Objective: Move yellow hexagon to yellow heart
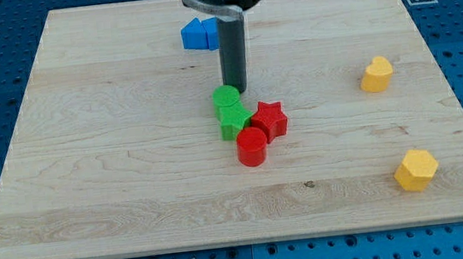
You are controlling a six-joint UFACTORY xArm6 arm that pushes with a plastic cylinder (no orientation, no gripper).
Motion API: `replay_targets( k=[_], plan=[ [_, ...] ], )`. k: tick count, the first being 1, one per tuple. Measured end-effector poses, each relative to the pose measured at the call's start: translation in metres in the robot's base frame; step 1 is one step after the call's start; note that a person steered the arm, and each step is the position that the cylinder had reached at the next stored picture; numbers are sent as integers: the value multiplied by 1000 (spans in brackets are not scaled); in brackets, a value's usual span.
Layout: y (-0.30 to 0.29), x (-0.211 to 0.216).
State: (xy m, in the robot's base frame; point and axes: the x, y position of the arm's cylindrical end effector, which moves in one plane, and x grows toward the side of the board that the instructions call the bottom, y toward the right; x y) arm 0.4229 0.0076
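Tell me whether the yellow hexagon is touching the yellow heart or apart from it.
Apart. The yellow hexagon sits near the view's bottom right; the yellow heart lies above it with bare board between.

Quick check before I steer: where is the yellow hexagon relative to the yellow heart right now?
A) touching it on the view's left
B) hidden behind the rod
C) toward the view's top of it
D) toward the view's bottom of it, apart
D: the yellow hexagon sits near the board's lower right, well apart from the yellow heart above it, while my tip is by the green blocks mid-board.
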Motion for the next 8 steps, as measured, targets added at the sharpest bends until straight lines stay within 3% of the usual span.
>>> replay_targets(
  k=[2, 5, 7, 8],
  plan=[
    [37, -9],
    [136, 35],
    [136, 46],
    [136, 79]
  ],
)
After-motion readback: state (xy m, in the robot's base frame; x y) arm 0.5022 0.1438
